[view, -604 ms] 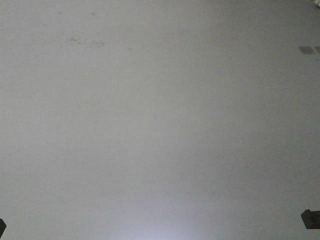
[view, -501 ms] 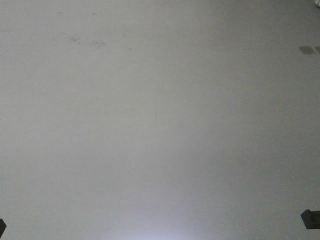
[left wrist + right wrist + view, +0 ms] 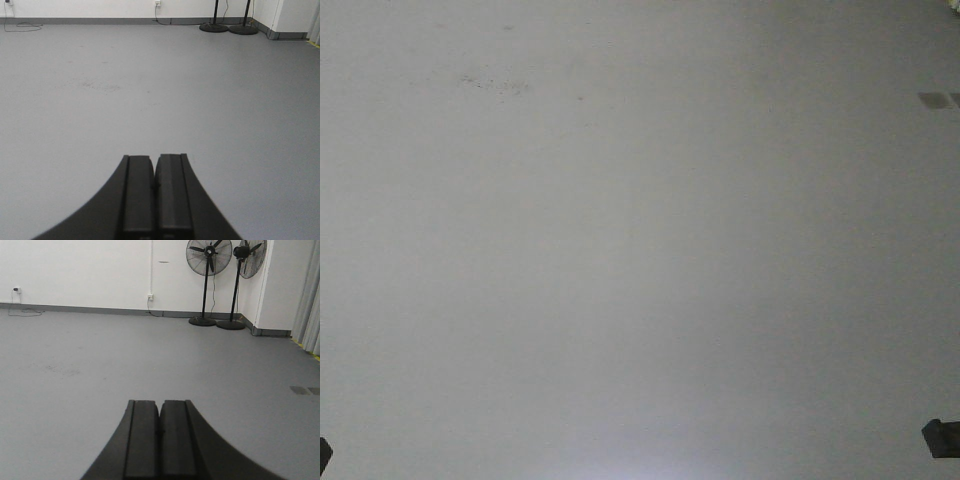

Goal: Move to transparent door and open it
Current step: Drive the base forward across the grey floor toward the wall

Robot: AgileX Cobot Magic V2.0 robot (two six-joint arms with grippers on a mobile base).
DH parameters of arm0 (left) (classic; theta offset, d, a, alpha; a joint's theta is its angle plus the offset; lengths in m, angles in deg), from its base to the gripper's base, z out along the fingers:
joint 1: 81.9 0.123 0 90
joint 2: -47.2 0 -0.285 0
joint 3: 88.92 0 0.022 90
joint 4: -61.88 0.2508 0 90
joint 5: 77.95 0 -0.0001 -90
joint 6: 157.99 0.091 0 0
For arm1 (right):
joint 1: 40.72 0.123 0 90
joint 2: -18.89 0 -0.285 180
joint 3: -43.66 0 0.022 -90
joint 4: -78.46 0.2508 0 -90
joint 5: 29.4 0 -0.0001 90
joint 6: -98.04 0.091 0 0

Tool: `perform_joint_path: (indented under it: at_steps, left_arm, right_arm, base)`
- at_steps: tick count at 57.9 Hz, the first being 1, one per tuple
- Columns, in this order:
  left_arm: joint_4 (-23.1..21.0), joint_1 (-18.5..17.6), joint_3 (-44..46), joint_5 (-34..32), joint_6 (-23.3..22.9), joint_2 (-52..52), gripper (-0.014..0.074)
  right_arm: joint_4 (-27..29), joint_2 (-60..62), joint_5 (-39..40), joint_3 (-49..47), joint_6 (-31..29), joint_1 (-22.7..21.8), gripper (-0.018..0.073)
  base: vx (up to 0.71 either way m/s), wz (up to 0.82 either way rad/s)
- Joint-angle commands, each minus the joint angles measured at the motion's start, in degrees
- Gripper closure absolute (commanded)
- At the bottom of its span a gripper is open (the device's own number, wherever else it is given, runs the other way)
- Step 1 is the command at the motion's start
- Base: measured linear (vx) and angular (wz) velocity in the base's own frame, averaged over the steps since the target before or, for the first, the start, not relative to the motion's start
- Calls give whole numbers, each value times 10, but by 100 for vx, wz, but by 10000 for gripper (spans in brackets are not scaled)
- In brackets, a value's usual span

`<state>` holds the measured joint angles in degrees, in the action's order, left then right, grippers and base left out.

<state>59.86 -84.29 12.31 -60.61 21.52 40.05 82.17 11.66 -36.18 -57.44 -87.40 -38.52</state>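
left gripper (image 3: 155,161), right gripper (image 3: 160,405), jaws apparently together

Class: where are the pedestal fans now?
Right wrist view, upper right: the pedestal fans stand side by side against the far wall, beside the white pillar.

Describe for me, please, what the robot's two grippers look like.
The left gripper and the right gripper look alike: matte black, each with two flat rectangular fingers with ridged edges, flanked by black shells curving outward. No cables or markings show.

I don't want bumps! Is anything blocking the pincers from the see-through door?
No transparent door shows in any view. Ahead of the shut black left pincer and right pincer lies only grey floor; two black pedestal fans stand far off by the white wall.
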Motion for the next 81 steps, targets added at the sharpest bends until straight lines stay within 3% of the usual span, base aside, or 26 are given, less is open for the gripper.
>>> perform_joint_path:
  at_steps: [1,35,81]
  left_arm:
    - [-5,0,-17,-44,-1,8,592]
    - [-5,0,-17,-44,-1,8,592]
    - [-5,-2,-17,-44,-1,8,592]
  right_arm:
    - [-2,8,48,8,-1,-1,559]
    - [-2,8,48,8,-1,-1,559]
    - [-2,8,48,8,-1,-1,559]
  base:
    - [0,1]
    - [10,4]
    - [33,16]
